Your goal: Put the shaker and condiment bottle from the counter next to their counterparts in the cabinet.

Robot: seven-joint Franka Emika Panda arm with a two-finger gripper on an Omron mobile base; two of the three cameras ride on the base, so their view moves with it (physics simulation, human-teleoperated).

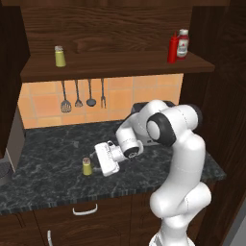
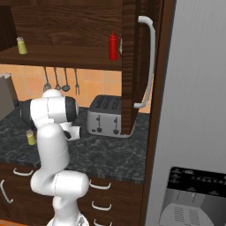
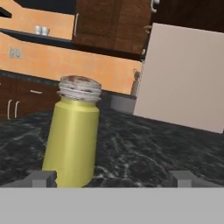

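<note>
A yellow-green shaker (image 1: 86,166) with a silver cap stands upright on the dark speckled counter (image 1: 48,158). My gripper (image 1: 95,166) is low over the counter just to its right, pointing at it and open. In the hand view the shaker (image 3: 74,135) sits between the fingertips (image 3: 43,178), close to the left one and untouched. In the cabinet, on the shelf (image 1: 115,65), an identical shaker (image 1: 59,56) stands at the left. At the right end the red condiment bottle (image 1: 172,48) stands beside the white-labelled, white-capped bottle (image 1: 182,44).
Kitchen utensils (image 1: 81,96) hang on the orange tiled wall under the shelf. A silver toaster (image 2: 105,115) sits at the counter's right end, below the open cabinet door (image 2: 132,66). A grey fridge (image 2: 194,110) stands to the right, and a grey appliance (image 1: 10,144) at the left.
</note>
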